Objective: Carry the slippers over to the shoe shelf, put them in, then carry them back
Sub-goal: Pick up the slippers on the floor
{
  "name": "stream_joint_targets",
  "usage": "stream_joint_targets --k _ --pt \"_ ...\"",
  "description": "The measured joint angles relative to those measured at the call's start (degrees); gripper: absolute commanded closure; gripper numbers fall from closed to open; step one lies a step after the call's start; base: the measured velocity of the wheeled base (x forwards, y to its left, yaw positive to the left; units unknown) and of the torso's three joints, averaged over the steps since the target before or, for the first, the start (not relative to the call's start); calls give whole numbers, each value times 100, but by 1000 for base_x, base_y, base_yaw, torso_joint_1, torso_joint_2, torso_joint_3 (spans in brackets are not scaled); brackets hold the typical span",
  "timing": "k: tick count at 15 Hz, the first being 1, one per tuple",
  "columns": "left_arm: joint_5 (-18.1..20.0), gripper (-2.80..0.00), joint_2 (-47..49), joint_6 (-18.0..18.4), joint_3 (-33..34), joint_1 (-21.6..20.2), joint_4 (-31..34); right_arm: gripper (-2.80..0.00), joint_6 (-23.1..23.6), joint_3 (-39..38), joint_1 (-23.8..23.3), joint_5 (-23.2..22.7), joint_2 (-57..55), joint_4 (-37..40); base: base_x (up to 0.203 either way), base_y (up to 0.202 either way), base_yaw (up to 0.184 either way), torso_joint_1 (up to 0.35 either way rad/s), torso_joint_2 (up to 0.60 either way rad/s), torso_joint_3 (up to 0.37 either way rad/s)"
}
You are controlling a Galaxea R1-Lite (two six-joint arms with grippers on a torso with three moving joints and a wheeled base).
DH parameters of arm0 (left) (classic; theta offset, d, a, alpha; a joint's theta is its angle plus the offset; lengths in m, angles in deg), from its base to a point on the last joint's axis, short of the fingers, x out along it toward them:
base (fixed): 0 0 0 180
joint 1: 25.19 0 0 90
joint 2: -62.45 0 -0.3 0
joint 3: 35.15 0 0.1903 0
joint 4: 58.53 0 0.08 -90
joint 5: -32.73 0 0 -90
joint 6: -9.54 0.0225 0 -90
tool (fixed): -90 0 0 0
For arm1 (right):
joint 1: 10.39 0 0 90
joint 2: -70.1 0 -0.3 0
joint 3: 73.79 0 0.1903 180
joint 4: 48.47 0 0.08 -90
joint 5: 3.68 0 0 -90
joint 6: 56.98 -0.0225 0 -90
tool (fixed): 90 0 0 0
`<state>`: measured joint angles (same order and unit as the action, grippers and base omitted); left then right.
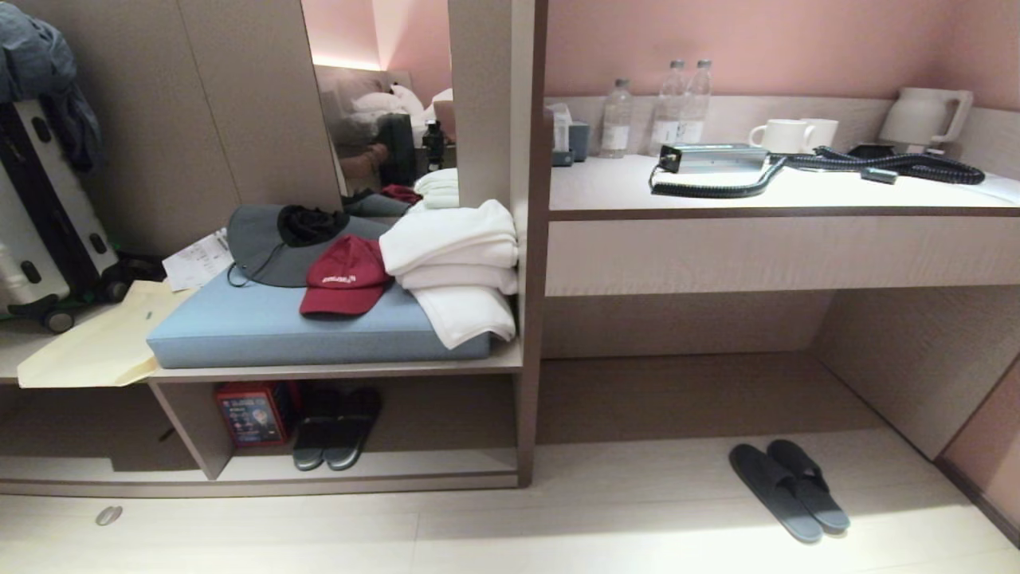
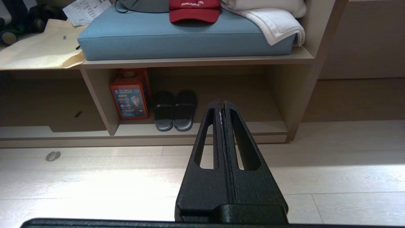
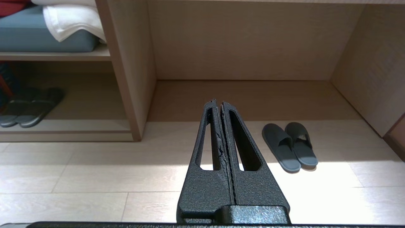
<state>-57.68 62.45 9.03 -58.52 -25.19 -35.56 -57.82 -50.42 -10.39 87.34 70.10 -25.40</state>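
Note:
The slippers (image 1: 774, 488), a grey-blue pair, lie side by side on the pale floor in front of the recess under the desk, toes toward the recess; they also show in the right wrist view (image 3: 281, 147). The shoe shelf (image 1: 446, 464) is the low cubby under the cushioned bench, to their left. Neither arm appears in the head view. My right gripper (image 3: 219, 102) hangs shut and empty above the floor, left of the slippers and well short of them. My left gripper (image 2: 221, 102) is shut and empty too, facing the shoe shelf (image 2: 246, 128) from a distance.
A darker pair of slippers (image 1: 335, 430) and a red box (image 1: 255, 413) stand in the shelf's left part. Above lie a blue cushion (image 1: 263, 327), a red cap (image 1: 347, 275) and white towels (image 1: 454, 263). An upright panel (image 1: 527, 319) separates shelf and desk recess (image 1: 685, 391).

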Motion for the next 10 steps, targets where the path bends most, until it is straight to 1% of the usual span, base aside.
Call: stream_joint_targets --k 8,10 --pt "-1 0 0 0 0 -5 -3 0 -1 0 0 -7 0 -1 0 0 0 0 0 0" --pt "0 0 0 0 0 -5 2 0 2 0 -2 -4 0 -5 5 -82 8 1 3 2"
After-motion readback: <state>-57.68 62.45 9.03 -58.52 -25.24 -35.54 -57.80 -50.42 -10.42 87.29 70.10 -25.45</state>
